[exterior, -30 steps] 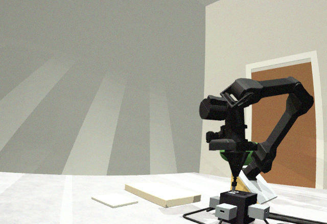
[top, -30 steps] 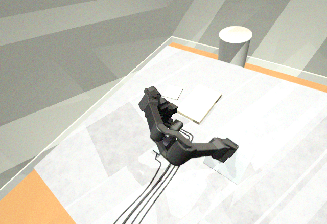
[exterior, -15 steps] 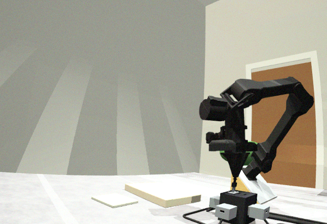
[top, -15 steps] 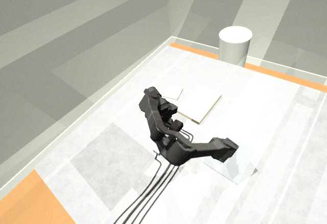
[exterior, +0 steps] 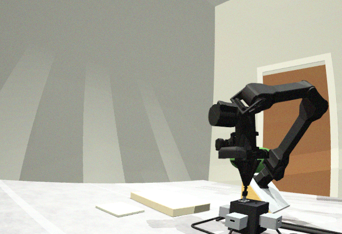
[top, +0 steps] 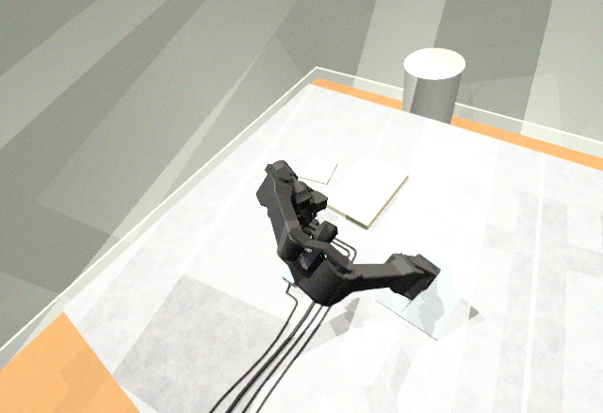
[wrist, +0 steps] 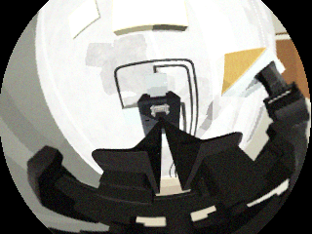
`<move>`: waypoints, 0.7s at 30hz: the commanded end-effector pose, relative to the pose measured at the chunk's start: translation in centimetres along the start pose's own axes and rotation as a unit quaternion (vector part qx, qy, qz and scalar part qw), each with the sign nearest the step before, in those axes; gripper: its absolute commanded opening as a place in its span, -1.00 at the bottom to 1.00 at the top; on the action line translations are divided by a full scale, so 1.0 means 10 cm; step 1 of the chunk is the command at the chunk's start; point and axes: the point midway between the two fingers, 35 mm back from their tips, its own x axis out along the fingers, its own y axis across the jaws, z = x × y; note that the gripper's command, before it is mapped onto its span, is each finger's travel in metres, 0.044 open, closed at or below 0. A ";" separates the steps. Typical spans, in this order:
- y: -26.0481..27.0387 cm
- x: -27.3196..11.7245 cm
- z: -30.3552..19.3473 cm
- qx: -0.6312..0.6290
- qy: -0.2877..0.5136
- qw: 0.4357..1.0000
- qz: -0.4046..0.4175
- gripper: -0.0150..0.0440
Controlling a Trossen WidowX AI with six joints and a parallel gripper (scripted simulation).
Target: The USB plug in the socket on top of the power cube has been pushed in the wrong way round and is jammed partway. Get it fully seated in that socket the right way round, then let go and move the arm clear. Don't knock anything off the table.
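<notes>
The black power cube (exterior: 248, 212) (wrist: 145, 110) stands at the lower right in the exterior view; in the top view the arm hides most of it. My gripper (exterior: 245, 186) (wrist: 162, 125) points straight down over its top and is shut on the USB plug (exterior: 245, 193), a small dark body with a metal end. The plug stands upright, its metal end at the pale metal socket (exterior: 240, 200) (wrist: 160, 109) on top of the cube. A length of plug shows above the socket. Whether its tip is inside, and which way round it is, I cannot tell.
Pale grey adapters (exterior: 236, 221) (exterior: 271, 220) stick out of the cube's sides, with black cables (top: 287, 333) around it. A thick cream board (top: 369, 191) (exterior: 168, 200) and thin tile (top: 318, 171) (exterior: 119, 209) lie beyond. A wedge (exterior: 273, 199) (wrist: 240, 68) stands near the arm's base.
</notes>
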 end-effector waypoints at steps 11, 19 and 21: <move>0.00 0.02 0.00 0.003 0.002 1.000 0.000 -0.49; 0.00 0.03 0.00 0.003 0.002 1.000 0.000 -0.49; 0.00 0.04 0.00 0.003 0.002 1.000 0.000 -0.49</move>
